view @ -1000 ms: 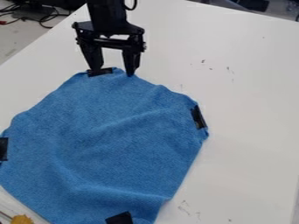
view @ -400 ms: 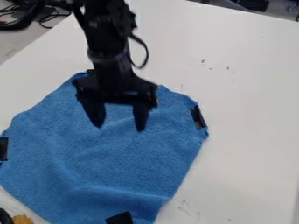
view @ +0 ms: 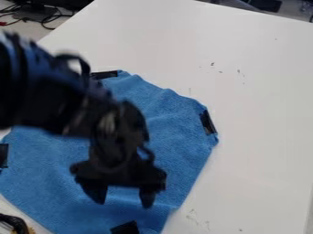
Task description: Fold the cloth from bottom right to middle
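1. We start from how things lie: the blue, soft-looking fabric cloth [view: 174,132] is spread on the smooth white surface [view: 263,114], slightly rumpled, its lower edge running towards the bottom of the view.
2. Our black two-finger gripper [view: 123,204] hangs over the lower part of the cloth, fingers [view: 147,196] spread apart with nothing between them. The step in hand, as we judge it, is lining up for the grasp.
3. We should bring the open fingers over the lower-right edge, near the black rectangular patch at the bottom [view: 125,228], so that one finger can pass on each side of a pinch of fabric.
4. We would lower gently, stopping as the tips meet the cloth; pressing harder could push the fabric along or scrape the surface.
5. We close on a modest but secure pinch, since too shallow a bite may slip free once we lift.
6. We then raise the corner just enough to clear the layer beneath, carry it inward to the middle, and lay it down before letting go, lest the whole cloth drag or the fold bunch up.
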Motion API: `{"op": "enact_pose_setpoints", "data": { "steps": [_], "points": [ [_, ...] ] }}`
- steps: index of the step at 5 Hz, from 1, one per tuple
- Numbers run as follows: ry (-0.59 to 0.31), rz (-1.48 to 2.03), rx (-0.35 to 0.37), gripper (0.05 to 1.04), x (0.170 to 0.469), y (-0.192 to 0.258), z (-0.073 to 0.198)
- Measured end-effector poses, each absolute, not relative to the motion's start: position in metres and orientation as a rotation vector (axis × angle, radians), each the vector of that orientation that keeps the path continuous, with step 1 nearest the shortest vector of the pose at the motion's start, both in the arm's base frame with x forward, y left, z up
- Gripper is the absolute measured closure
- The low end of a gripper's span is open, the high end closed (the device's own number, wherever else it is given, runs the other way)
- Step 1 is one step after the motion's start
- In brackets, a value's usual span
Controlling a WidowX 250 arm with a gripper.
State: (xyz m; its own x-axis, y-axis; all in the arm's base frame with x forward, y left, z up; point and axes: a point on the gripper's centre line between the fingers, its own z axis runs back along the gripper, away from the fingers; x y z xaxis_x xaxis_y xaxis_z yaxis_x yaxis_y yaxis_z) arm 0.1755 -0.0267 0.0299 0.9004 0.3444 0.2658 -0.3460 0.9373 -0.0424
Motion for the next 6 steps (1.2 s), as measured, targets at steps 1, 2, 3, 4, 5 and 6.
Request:
{"op": "enact_pose_setpoints", "data": {
  "steps": [1, 2, 3, 4, 5, 6],
  "points": [
    [-0.291, 0.379, -0.021, 0.084, 0.174, -0.035, 0.019],
    [-0.286, 0.384, -0.043, 0.084, 0.173, -0.039, 0.019],
    [-0.259, 0.385, -0.055, 0.084, 0.17, -0.04, 0.018],
    [-0.255, 0.415, -0.091, 0.118, 0.173, -0.042, 0.008],
    [-0.282, 0.452, -0.128, 0.378, 0.177, -0.041, 0.006],
    [-0.315, 0.438, -0.141, 0.666, 0.184, -0.043, 0.005]
  ]
}}
